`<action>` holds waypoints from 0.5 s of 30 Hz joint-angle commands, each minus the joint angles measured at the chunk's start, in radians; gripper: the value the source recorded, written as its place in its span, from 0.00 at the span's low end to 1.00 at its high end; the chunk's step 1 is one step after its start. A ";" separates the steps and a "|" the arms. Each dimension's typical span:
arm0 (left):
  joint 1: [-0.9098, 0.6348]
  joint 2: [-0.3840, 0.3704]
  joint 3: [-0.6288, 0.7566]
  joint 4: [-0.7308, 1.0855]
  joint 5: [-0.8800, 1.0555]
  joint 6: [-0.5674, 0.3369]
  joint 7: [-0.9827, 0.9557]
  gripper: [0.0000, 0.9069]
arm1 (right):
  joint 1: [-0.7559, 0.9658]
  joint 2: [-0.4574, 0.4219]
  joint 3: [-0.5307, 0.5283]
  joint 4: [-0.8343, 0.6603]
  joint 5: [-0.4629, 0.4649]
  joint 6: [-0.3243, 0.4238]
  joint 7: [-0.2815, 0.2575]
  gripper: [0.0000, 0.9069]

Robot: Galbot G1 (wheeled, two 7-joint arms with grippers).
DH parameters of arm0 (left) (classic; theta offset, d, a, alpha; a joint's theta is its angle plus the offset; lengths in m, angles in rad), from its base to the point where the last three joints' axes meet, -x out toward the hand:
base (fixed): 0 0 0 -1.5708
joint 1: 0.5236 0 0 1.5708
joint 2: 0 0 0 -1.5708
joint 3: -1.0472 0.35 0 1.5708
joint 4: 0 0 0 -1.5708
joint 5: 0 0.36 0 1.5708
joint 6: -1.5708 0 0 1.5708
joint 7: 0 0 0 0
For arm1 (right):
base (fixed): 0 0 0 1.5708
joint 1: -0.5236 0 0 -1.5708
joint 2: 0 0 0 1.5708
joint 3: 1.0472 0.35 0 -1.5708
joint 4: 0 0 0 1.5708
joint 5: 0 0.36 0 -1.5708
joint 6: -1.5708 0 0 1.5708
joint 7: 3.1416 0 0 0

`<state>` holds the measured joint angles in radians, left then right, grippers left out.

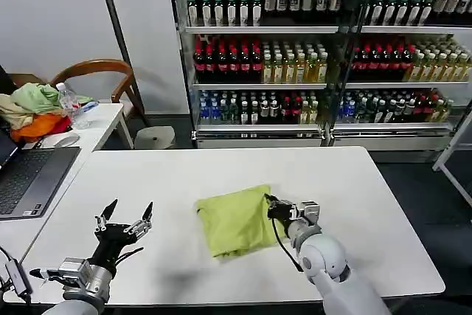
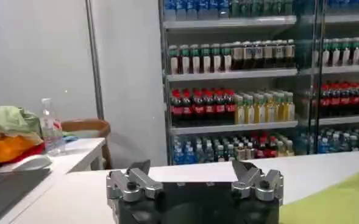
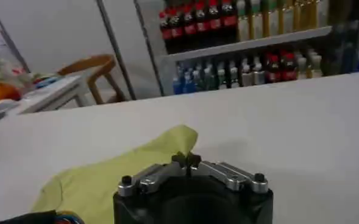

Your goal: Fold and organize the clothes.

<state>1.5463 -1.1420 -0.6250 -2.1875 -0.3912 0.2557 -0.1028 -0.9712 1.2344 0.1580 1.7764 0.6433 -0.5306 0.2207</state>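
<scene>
White table (image 1: pixel 369 182) before shelves of bottled drinks (image 1: pixel 258 64); the lime T-shirt (image 1: pixel 236 220) lies near the table's middle, already doubled into a compact, slightly rumpled packet. Right gripper (image 1: pixel 270 202) is moving at the T-shirt's right edge, fingers pressed together; in the right wrist view the tips (image 3: pixel 186 161) meet at a raised corner of the T-shirt (image 3: pixel 124 176), though whether cloth is actually caught between them cannot be told. Left gripper (image 1: pixel 124 215) hovers over bare table well to the left of the T-shirt, fingers spread wide and holding nothing.

Risks, as judged: if the right gripper has only a thin bite on one layer, a lift or drag would likely peel that layer away and undo the fold; a pull toward the right could slide the whole packet across the smooth table instead of turning it. The dark cable (image 1: pixel 279 237) trailing beside the right arm lies close to the T-shirt's edge and could snag it.

Surroundings: left of the T-shirt, well apart, a laptop (image 1: pixel 29 178), and farther off a side table (image 1: pixel 96 127) with a heap of garments (image 1: pixel 33 108), a water bottle (image 1: pixel 68 101) and a wooden chair (image 1: pixel 99 71). Nothing stands between the grippers and the T-shirt.
</scene>
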 commanded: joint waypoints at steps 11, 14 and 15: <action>-0.003 0.001 0.026 0.019 0.005 -0.006 0.002 1.00 | -0.008 -0.035 0.078 -0.055 -0.074 0.024 -0.029 0.00; -0.004 0.000 0.030 0.019 0.006 -0.005 0.003 1.00 | -0.008 -0.026 0.069 -0.061 -0.074 0.024 -0.026 0.00; -0.004 0.000 0.029 0.019 0.006 -0.005 0.003 1.00 | -0.009 -0.023 0.067 -0.061 -0.073 0.024 -0.025 0.00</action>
<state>1.5418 -1.1415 -0.6024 -2.1730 -0.3890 0.2504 -0.1008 -0.9778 1.2143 0.2111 1.7308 0.5857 -0.5106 0.2043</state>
